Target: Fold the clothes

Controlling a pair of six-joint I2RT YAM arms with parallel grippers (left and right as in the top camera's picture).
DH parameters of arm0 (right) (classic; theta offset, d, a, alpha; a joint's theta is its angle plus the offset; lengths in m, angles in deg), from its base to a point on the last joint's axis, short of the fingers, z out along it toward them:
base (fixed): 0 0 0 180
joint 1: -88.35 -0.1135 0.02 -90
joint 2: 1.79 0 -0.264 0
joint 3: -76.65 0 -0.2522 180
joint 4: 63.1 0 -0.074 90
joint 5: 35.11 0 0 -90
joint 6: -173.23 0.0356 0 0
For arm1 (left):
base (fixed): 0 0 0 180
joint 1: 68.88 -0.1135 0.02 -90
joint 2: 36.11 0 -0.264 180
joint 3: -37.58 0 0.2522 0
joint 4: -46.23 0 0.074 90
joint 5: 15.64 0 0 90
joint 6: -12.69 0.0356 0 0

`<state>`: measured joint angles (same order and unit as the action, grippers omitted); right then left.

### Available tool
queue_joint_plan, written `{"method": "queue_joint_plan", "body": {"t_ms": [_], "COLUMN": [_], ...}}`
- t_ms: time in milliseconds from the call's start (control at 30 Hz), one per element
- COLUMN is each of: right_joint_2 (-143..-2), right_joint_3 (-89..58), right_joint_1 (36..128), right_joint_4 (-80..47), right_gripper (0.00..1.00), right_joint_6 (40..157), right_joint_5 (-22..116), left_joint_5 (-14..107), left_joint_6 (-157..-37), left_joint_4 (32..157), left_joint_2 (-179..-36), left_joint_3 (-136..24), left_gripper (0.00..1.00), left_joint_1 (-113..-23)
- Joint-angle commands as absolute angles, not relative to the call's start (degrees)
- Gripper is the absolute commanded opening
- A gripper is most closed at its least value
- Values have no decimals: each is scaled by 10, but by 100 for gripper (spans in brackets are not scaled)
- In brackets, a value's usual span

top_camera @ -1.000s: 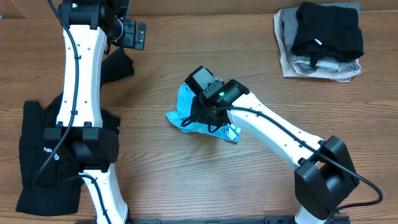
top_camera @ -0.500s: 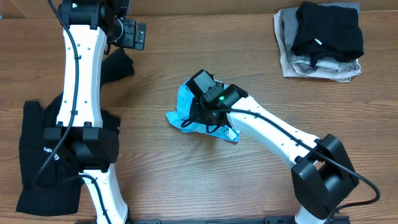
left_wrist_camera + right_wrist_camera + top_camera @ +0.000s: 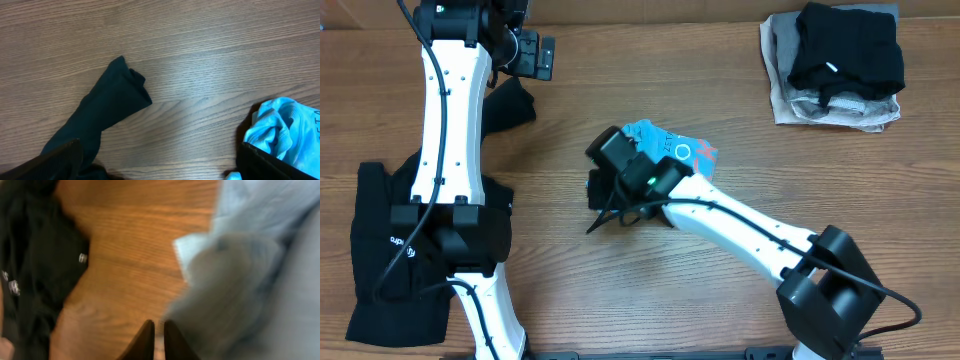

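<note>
The light blue T-shirt (image 3: pixel 670 148) lies bunched at the table's middle, its white and red-orange lettering facing up. My right gripper (image 3: pixel 603 208) sits at its left edge. In the blurred right wrist view the fingertips (image 3: pixel 146 330) are pressed nearly together, and the blue T-shirt (image 3: pixel 240 275) bulges right against them. The black long-sleeved top (image 3: pixel 380 250) lies at the left under my left arm, with one sleeve (image 3: pixel 110 105) stretched across the wood. My left gripper (image 3: pixel 525 55) hangs wide open above that sleeve, holding nothing. The blue T-shirt (image 3: pixel 282 130) shows by its right finger.
A stack of folded grey and black clothes (image 3: pixel 835 65) sits at the back right corner. The left arm's white links (image 3: pixel 445 150) run along the left side of the wooden table (image 3: pixel 720 90). A dark blurred mass (image 3: pixel 30 255) fills the left of the right wrist view.
My right gripper has closed and swung left and forward. The blue T-shirt has hardly moved, but more of its lettered side now shows. The left arm has not moved.
</note>
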<state>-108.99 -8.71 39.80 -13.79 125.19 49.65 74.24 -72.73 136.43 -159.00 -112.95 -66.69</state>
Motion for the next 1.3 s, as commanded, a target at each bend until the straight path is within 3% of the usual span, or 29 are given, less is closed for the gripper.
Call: {"method": "queue_joint_plan", "body": {"t_ms": [0, 33, 100, 467, 600, 1267], "right_joint_2": [-1096, -1096, -1095, -1043, -1043, -1044], "right_joint_3": [-88, -88, -79, 10, -2, -166], "right_joint_1": [388, 387, 391, 512, 569, 698], "right_joint_4": [-143, -144, -130, 39, 87, 18], "right_gripper": [50, 68, 80, 86, 100, 100], "right_joint_6": [1223, 1217, 1215, 1204, 1184, 1095], "right_joint_5": [490, 484, 477, 482, 484, 457], "left_joint_5": [748, 748, 747, 725, 713, 699], "left_joint_6": [-737, -737, -737, -737, -737, -742], "left_joint_4": [1364, 1364, 1364, 1364, 1364, 1362], "left_joint_2": [-1587, -1587, -1587, -1587, -1587, -1587], "left_joint_3": [-1139, -1139, -1139, -1139, -1139, -1139], "left_gripper": [100, 100, 100, 100, 100, 100], "left_joint_1": [-670, -670, -670, -670, -669, -669]}}
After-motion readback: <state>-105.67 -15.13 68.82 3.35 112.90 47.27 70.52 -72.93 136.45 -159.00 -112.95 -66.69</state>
